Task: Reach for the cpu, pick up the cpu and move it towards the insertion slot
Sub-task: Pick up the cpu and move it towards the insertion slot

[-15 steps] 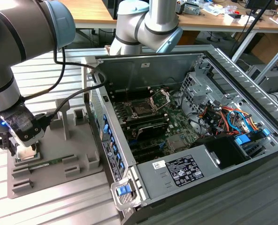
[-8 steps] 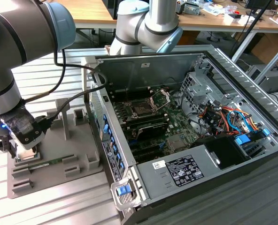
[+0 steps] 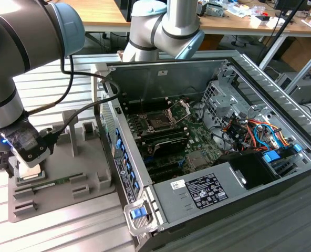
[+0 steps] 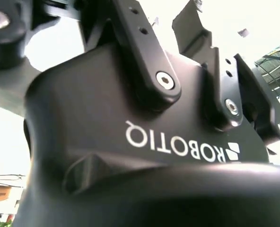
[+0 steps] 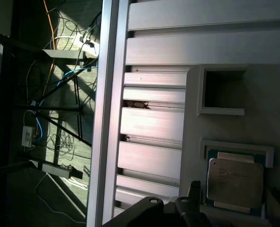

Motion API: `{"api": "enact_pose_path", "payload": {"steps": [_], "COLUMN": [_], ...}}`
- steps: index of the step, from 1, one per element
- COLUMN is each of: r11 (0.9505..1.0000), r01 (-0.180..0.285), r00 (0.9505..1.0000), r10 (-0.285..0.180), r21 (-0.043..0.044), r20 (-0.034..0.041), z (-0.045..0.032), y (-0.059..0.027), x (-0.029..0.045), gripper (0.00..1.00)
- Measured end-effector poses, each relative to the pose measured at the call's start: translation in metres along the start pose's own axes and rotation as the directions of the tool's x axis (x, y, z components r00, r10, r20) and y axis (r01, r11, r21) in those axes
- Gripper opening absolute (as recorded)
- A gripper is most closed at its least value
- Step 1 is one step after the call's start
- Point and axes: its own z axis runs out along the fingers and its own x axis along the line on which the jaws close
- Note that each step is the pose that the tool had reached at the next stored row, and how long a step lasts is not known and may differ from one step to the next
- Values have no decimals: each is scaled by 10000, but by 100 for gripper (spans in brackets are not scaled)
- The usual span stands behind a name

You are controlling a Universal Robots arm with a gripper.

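Cpu (image 5: 235, 178) flat, metal top upward

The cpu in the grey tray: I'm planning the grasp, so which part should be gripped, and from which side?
Pinch the cpu across two opposite edges, coming straight down from above. In the first wrist view it lies flat, metal top up, in a framed recess of the grey tray, so a sideways approach would probably meet the frame.

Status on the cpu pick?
Gripper low over tray. Cpu in its recess, not lifted. Case wall between tray and slot.
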Motion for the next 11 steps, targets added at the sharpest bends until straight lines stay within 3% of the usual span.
{"api": "enact_pose_path", "payload": {"steps": [1,3,6,11], "r11": [10000,10000,10000,10000], "r01": [0,0,0,0], "r00": [10000,10000,10000,10000], "r10": [0,0,0,0], "r21": [0,0,0,-1], "r20": [0,0,0,0], "z": [0,0,0,3], "y": [0,0,0,0], "x": [0,-1,-2,-4], "gripper": [69,75,93,93]}}
